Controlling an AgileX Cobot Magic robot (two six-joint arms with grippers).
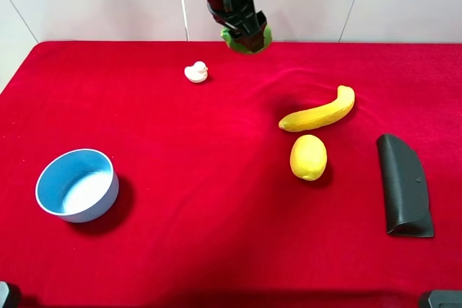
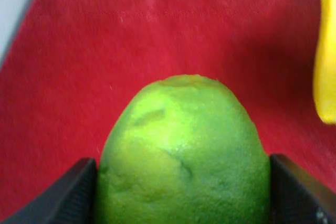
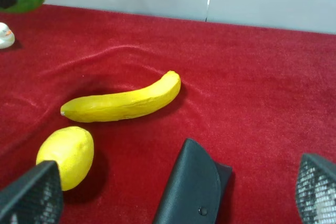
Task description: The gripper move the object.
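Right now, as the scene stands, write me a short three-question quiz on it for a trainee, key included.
1. True or false: the left gripper is shut on the lime.
2. Which thing lies nearest the lemon? A. the bowl B. the banana C. the duck
3. Fill in: in the high view, the black case lies to the ___ of the lemon.

Key: 1 true; 2 B; 3 right.
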